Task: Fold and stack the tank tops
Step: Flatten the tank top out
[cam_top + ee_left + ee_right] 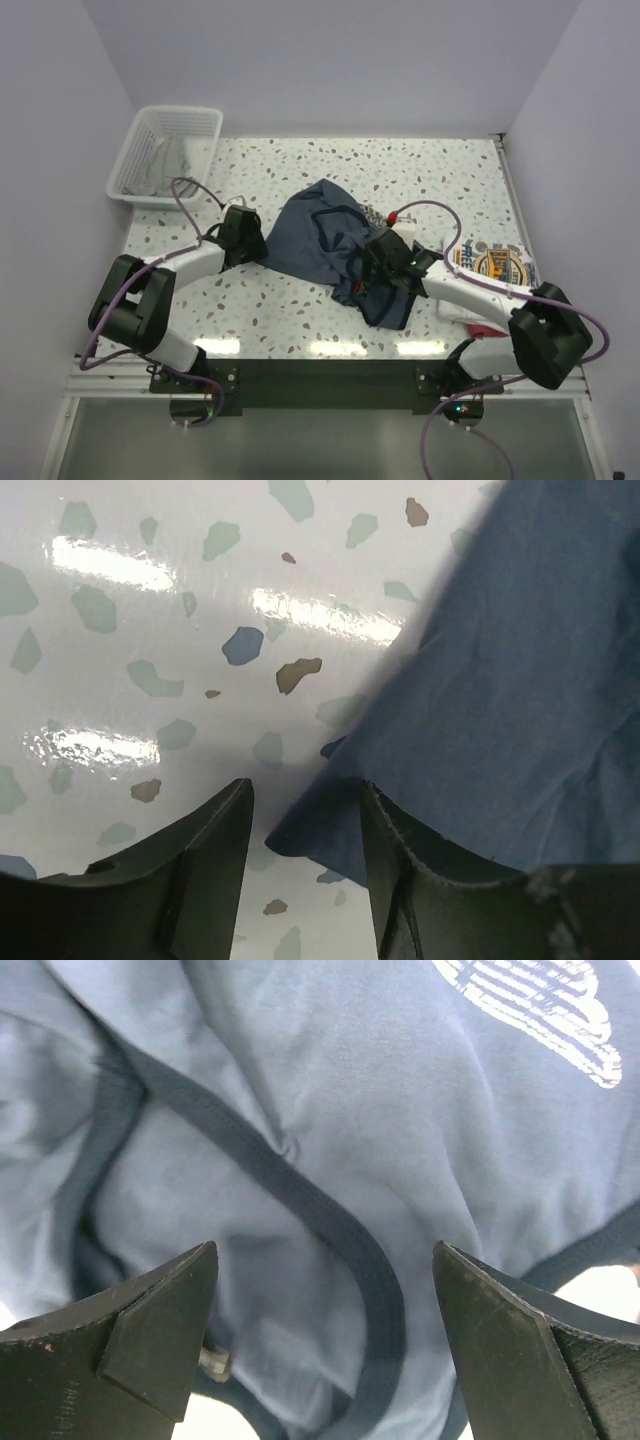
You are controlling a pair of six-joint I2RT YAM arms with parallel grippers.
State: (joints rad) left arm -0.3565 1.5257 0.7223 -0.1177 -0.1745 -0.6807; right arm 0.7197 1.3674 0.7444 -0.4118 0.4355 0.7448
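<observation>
While both claws stood spread, my left gripper [305, 792] straddled the nine-o'clock corner of the slate-blue tank top [310, 235], right gripper [325, 1252] over its trim [300, 1200]; I judged pinching to start the fold was next

The slate-blue tank top [310, 235] lay crumpled at the centre, navy trim showing. The white tank top [495, 262], with its round graphic, lay folded to its right.

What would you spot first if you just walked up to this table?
A crumpled slate-blue tank top lies in the middle of the speckled table, and both arms reach for it: the left gripper open at its left edge, the right gripper open just above it. A white tank top with a round picture lies at the right edge.
</observation>
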